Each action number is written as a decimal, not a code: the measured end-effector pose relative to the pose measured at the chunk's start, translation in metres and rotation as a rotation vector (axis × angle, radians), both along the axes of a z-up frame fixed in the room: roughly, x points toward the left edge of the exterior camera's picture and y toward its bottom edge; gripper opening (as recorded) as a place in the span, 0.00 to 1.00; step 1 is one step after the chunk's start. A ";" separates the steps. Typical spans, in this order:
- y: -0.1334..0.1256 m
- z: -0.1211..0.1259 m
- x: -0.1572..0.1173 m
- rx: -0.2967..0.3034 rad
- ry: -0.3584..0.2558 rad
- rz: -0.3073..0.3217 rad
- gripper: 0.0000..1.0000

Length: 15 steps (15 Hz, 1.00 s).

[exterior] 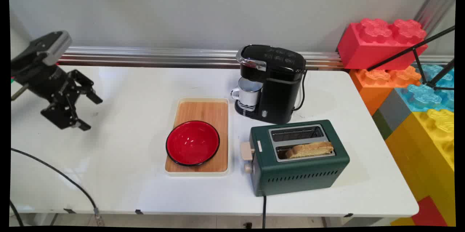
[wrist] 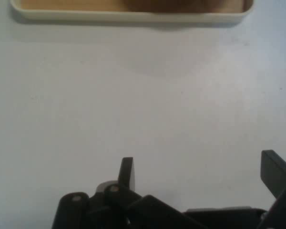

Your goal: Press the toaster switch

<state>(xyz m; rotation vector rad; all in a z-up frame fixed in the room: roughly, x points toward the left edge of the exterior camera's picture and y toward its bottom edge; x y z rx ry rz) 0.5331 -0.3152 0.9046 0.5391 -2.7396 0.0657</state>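
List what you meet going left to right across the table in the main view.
gripper, open and empty above the bare table → wooden tray with the red bowl on it → green toaster holding a slice of bread → coloured toy blocks off the table's right end.

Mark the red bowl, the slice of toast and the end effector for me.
red bowl (exterior: 192, 142), main view, inner bottom.
slice of toast (exterior: 308, 149), main view, top crust above the toaster's slot.
end effector (exterior: 89, 112), main view, gap midway between its fingertips.

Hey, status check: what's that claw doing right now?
Gripper open, empty, above bare table. Nearest: tray holding red bowl. Nothing between.
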 end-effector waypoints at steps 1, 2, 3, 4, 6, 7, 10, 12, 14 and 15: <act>0.002 -0.004 -0.003 0.009 0.004 0.002 1.00; 0.004 -0.007 -0.007 0.016 0.011 0.005 1.00; 0.006 -0.010 -0.013 0.019 0.017 0.009 1.00; 0.007 -0.011 -0.020 0.021 0.028 0.012 1.00; 0.010 -0.013 -0.040 0.024 0.051 0.020 1.00; 0.011 -0.013 -0.052 0.023 0.067 0.025 1.00; 0.012 -0.011 -0.089 0.016 0.116 0.040 1.00; 0.011 -0.009 -0.110 0.011 0.141 0.045 1.00; 0.007 -0.005 -0.140 0.004 0.180 0.053 1.00; 0.006 -0.003 -0.156 -0.002 0.204 0.054 1.00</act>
